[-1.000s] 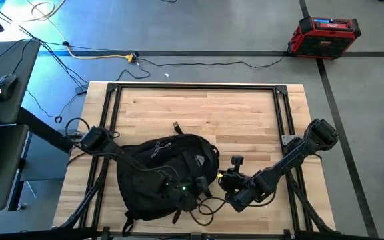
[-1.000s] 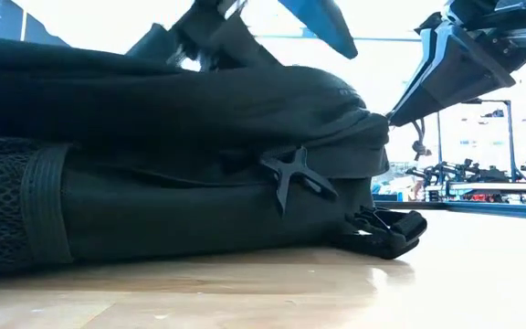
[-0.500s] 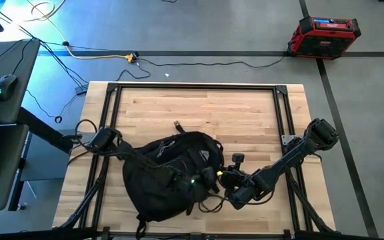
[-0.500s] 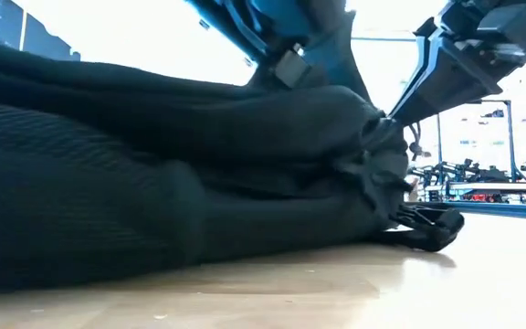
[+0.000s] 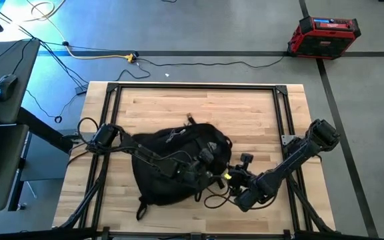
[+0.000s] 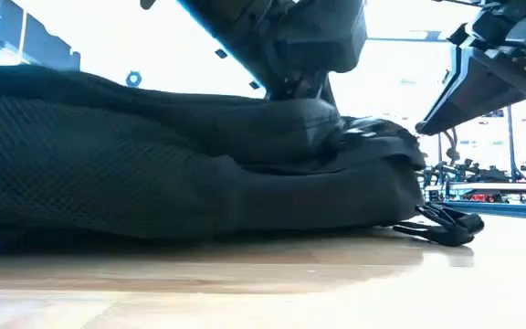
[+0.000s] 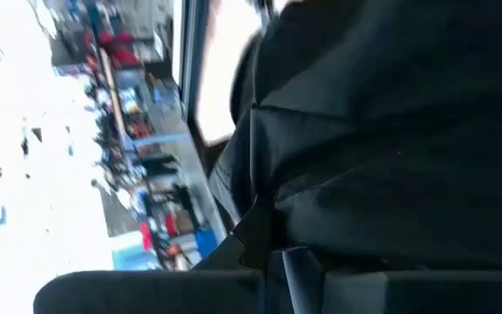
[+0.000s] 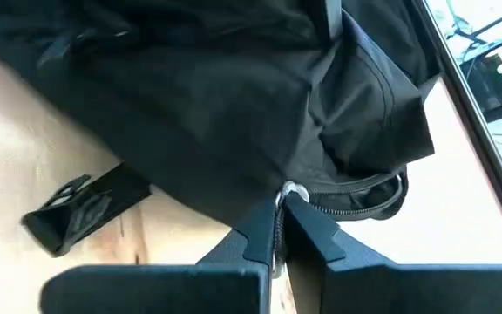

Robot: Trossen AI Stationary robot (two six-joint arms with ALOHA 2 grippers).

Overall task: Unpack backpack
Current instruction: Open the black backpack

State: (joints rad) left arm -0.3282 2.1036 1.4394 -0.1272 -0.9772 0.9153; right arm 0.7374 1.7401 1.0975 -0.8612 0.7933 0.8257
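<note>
Moved since a second ago: large rounded black fabric backpack [image 5: 179, 167], dragged rightward across the wooden counter [image 5: 245, 110]. Left end effector [image 5: 202, 175] closed, pinching backpack fabric. Right end effector [image 8: 279, 228] closed on grey zipper pull [image 8: 289, 193] at backpack's right edge.

You were working in a robotics lab or workshop: a wooden table [image 5: 199, 110] in a black frame stood on grey taped flooring, with trailing cables [image 5: 199, 65], a red case [image 5: 323, 36] and a desk with mouse [image 5: 5, 85].
</note>
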